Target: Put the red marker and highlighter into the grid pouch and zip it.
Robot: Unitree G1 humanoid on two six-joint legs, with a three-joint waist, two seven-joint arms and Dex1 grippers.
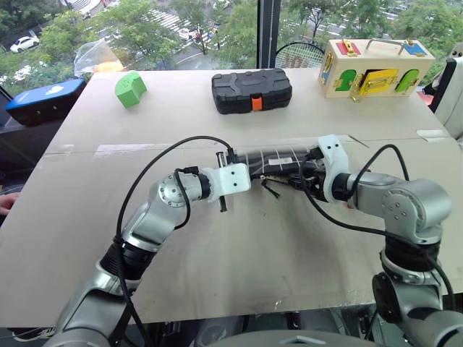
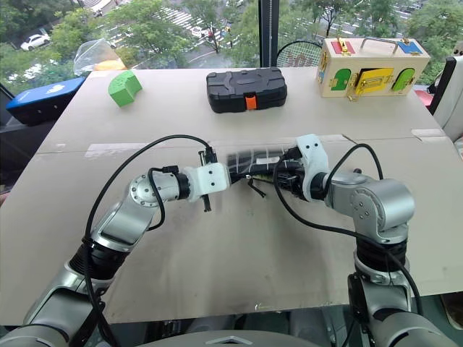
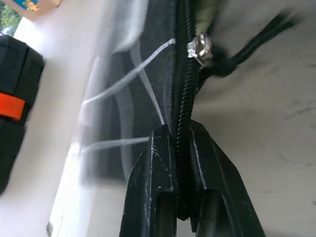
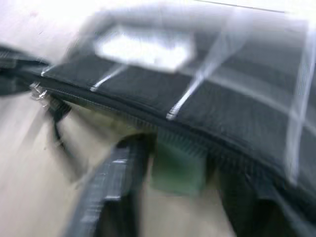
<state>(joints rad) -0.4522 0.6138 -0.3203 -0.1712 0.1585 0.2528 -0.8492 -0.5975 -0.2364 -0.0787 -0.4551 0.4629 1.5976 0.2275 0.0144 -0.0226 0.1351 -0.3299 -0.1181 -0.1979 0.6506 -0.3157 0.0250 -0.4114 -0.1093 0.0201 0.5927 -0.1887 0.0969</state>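
Observation:
The grid pouch [image 1: 278,157], black with white lines, lies across the middle of the table between my two arms. My left gripper [image 3: 178,131] is shut on the pouch's zipper edge at its left end, a little short of the silver zipper slider [image 3: 199,49] and its black cord [image 1: 273,189]. At the pouch's right end, my right gripper [image 1: 305,176] is shut on the pale green highlighter [image 4: 177,173], right against the pouch's open zipper edge. The red marker is on the table behind my right arm, mostly hidden.
A black hard case with an orange latch [image 1: 251,90] stands at the back centre. A green block [image 1: 130,89] is at the back left and a wooden lock box [image 1: 375,69] at the back right. A blue object [image 1: 43,100] lies off the table's left corner.

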